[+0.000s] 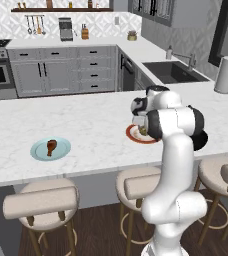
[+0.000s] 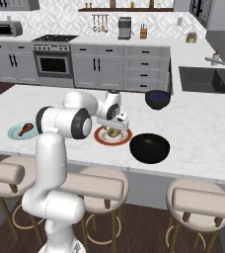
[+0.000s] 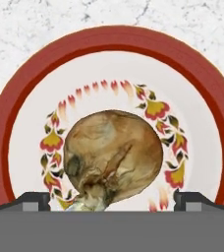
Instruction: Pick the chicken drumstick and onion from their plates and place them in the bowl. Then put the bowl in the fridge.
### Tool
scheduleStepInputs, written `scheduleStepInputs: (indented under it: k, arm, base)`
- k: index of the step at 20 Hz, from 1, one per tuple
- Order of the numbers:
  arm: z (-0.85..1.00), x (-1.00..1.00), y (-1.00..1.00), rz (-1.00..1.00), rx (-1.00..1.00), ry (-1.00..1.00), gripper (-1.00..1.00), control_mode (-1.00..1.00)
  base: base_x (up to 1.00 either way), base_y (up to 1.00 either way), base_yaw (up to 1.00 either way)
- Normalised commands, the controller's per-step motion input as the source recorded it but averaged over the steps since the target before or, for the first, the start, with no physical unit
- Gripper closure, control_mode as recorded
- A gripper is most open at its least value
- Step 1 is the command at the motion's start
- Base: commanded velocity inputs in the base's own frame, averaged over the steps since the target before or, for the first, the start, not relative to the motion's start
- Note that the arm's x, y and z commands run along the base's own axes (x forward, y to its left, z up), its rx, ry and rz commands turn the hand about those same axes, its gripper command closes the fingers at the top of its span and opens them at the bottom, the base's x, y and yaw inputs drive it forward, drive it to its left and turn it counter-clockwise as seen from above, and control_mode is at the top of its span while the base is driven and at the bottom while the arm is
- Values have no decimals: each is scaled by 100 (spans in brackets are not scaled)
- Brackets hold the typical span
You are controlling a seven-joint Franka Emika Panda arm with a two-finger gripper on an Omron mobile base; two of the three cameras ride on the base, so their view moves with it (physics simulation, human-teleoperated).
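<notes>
We are hovering the gripper (image 3: 112, 199), jaws spread wide, over the onion (image 3: 114, 160) on the red-rimmed plate (image 3: 30, 103). Round, firm, papery skin likely slippery; we are favouring its widest middle.

The counter (image 2: 203, 128) is looking like polished white marble with faint grey veins. The bowl (image 2: 149, 147) is showing a glossy black glaze. The red-rimmed plate (image 3: 30, 98) is looking like smooth painted ceramic, and the onion (image 3: 113, 156) on it is showing dry, papery, matt skin.
</notes>
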Motion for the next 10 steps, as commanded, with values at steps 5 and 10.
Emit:
scheduleStepInputs:
  k: [5,10]
  arm:
    - [-17,19,0,0,-3,0,-100,-100]
    - [-10,5,0,0,-3,-2,-100,-100]
  base:
    - [0,0,0]
    - [0,0,0]
